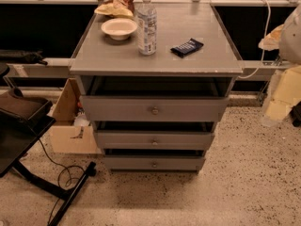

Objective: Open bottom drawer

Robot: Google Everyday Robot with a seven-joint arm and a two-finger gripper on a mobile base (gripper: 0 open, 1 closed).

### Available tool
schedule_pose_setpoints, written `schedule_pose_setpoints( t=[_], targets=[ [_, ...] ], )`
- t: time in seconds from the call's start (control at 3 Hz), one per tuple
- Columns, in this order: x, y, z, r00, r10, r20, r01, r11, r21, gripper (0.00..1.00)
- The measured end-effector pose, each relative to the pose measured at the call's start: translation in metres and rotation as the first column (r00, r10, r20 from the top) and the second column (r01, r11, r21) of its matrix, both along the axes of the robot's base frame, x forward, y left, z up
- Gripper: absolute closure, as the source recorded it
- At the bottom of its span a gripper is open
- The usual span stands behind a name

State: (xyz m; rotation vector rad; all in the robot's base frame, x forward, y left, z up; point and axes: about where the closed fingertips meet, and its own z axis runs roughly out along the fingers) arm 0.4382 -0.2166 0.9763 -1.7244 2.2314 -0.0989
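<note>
Cabinet (202,62) of three drawers, bottom drawer (181,163) with one knob (154,164), one bottle (146,25), one bowl (119,28), claw (282,95) far right, state unclear.

Gripper partly in frame at right edge; things placed against each other. Grey cabinet top (202,62): flat, worn along front edge, bare at front. White bowl (119,28) at back left, upright. Clear water bottle (146,25) with white cap, upright, just right of bowl, not touching. Dark blue snack packet (186,47) lying flat, right of bottle, apart from it. Crumpled snack bags (115,3) at back edge behind bowl; contact with bowl rim unclear. Speckled floor (254,173) below: cabinet standing on it, cardboard box (70,126) beside its left side, black stand foot (70,194) and loose black cable (56,166) front left.
</note>
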Motion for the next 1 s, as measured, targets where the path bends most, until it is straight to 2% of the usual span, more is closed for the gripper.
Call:
schedule_pose_setpoints(
  t=[0.33,0.67,1.0],
  targets=[
    [0.000,0.000,0.000,1.0000,0.000,0.000,0.000,1.000,0.000,0.00],
    [0.001,-0.002,-0.019,1.0000,0.000,0.008,0.000,1.000,-0.012,0.00],
    [0.000,-0.004,-0.073,0.9997,0.014,0.019,-0.013,0.999,-0.046,0.00]
  ],
)
